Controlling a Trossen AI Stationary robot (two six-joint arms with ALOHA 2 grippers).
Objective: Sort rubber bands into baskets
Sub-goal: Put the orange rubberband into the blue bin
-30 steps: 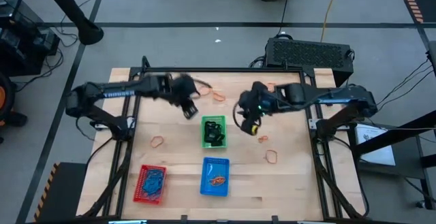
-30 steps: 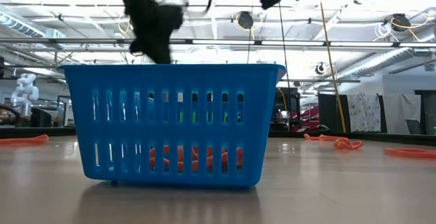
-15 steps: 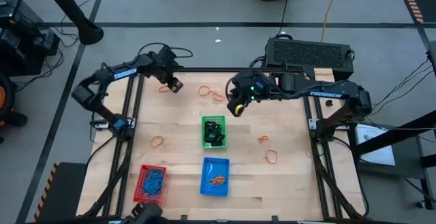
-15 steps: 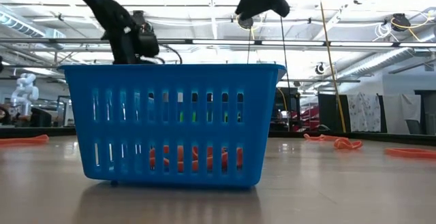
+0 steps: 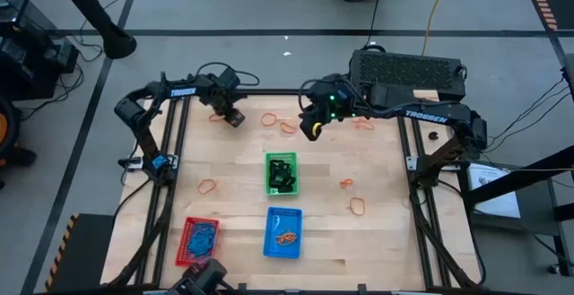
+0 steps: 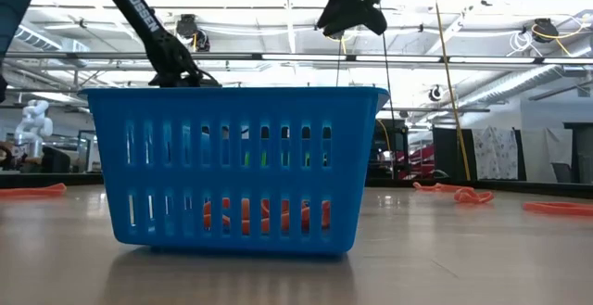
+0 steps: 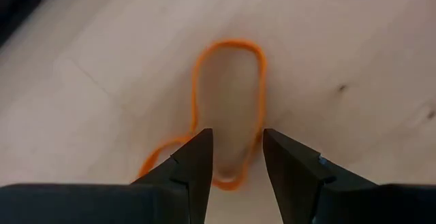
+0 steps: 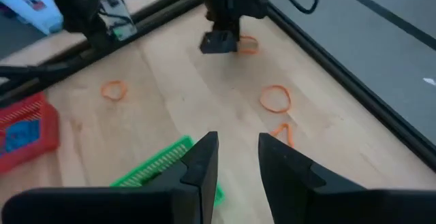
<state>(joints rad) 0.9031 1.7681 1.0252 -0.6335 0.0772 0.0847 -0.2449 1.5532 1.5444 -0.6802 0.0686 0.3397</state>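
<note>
High view: the left gripper (image 5: 235, 118) hangs at the far left of the table (image 5: 386, 232), right over an orange rubber band (image 7: 228, 108). Seen from the left wrist, that band is a long narrow loop whose long axis runs straight away from the gripper, its near end lying between the parted, empty fingers (image 7: 194, 166). The right gripper (image 5: 313, 131) hovers above the far middle, its fingers (image 8: 204, 163) apart with nothing between them. Other orange rubber bands (image 5: 280, 123) lie scattered along the far edge, at the left (image 5: 207, 186) and at the right (image 5: 357, 206). The green basket (image 5: 281, 173) sits mid-table, long axis running near to far; the blue basket (image 5: 284, 232) lies just nearer, the red basket (image 5: 200, 241) at the near left. White lettering on each arm reads TROSSEN.
</note>
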